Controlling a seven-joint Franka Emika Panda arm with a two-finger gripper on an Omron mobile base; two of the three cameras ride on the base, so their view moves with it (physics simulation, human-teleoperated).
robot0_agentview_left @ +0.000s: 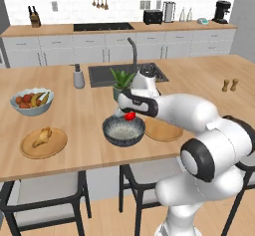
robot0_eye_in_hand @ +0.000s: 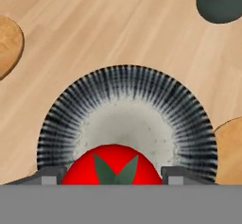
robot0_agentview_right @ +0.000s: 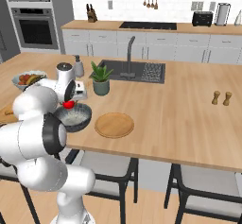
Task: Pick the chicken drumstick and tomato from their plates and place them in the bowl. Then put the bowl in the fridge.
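The arm [robot0_agentview_left: 199, 130] is built of glossy white, rounded shell segments joined by dark grey-black rings at each joint. Its wrist ends in a white hand with a black band and 2 small grey finger tips [robot0_eye_in_hand: 52, 175].

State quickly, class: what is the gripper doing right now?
Gripper: closed on the tomato, held above the bowl.

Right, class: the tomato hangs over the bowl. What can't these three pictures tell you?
- Gripper fingertips: hand view, cut off by the bottom band, on either side of the tomato.
- Bowl: right base view, left part hidden by the arm.
- Chicken drumstick: left base view, too small for detail.
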